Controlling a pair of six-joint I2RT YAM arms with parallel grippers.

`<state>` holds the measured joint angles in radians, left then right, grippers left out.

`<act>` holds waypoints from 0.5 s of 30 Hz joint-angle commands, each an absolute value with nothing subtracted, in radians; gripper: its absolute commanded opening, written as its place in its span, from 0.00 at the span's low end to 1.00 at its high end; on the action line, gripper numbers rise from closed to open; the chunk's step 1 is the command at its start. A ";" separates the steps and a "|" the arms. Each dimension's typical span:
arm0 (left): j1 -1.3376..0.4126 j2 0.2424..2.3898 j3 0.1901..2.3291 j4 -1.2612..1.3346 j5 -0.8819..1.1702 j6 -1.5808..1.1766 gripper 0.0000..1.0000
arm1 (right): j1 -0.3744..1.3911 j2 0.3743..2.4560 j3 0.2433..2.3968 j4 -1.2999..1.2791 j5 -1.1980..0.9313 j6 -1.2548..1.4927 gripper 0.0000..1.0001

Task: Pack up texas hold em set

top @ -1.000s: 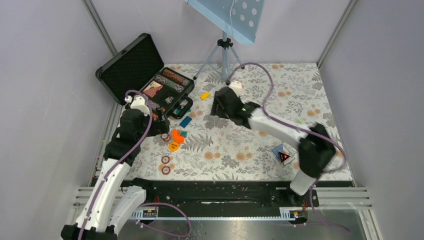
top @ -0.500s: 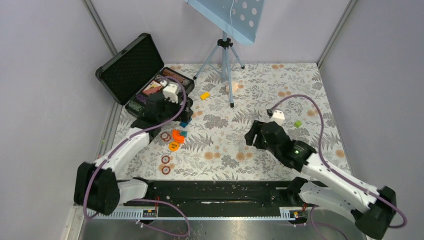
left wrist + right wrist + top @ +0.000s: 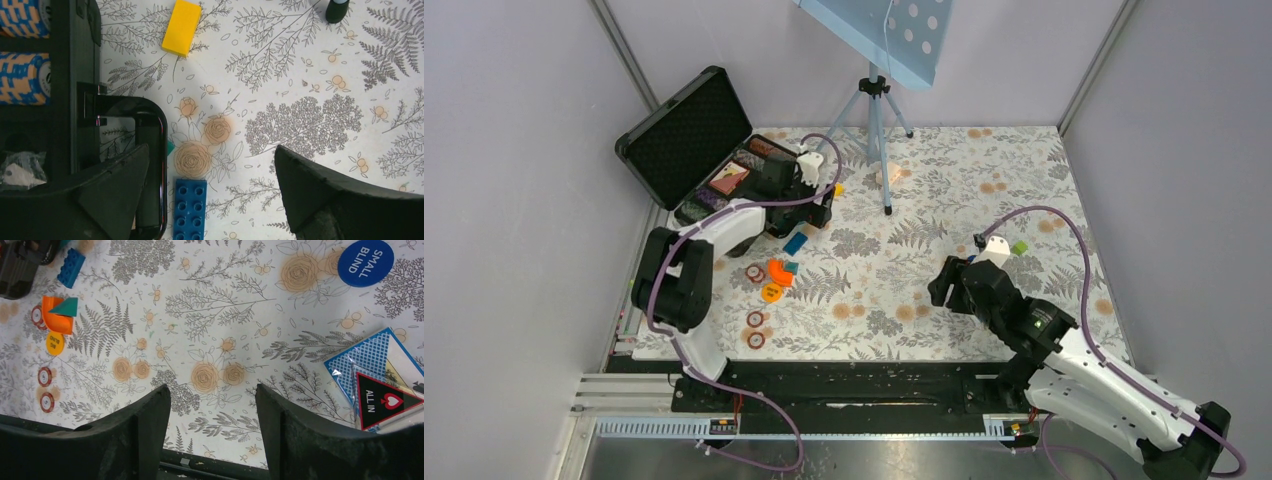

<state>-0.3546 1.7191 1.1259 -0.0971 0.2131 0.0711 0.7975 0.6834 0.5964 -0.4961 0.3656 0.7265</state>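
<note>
The black briefcase (image 3: 686, 137) stands open at the back left, with rows of striped chips (image 3: 22, 75) in its base and its handle (image 3: 151, 150) facing the table. My left gripper (image 3: 812, 196) is open and empty just above the handle side; in the left wrist view (image 3: 210, 192) one finger is over the handle. My right gripper (image 3: 948, 284) is open and empty over the near right; it also shows in the right wrist view (image 3: 212, 432). Loose red chips (image 3: 755, 319) and a yellow chip (image 3: 771, 293) lie near left. A blue card deck (image 3: 370, 365), an ALL IN card (image 3: 382, 401) and a SMALL BLIND disc (image 3: 365, 262) lie on the right.
An orange curved piece (image 3: 778, 270) with a teal block (image 3: 65, 306) lies by the chips. A blue brick (image 3: 190, 207) sits beside the handle, with a yellow block (image 3: 182, 27) beyond it. A tripod (image 3: 876, 100) stands at the back and a green block (image 3: 1020, 247) at the right.
My left arm has swung from just in front of the briefcase's left front to its handle side. My right arm has drawn back from the table's middle to the near right.
</note>
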 commanded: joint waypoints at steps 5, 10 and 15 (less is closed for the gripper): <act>-0.302 1.904 1.441 -0.333 0.278 0.033 0.93 | 0.795 0.651 0.585 -0.523 0.405 0.726 0.71; -0.274 1.954 1.480 -0.394 0.294 -0.011 0.93 | 0.794 0.665 0.591 -0.522 0.395 0.721 0.71; -0.267 1.939 1.434 -0.382 0.278 -0.059 0.93 | 0.794 0.672 0.584 -0.506 0.394 0.725 0.71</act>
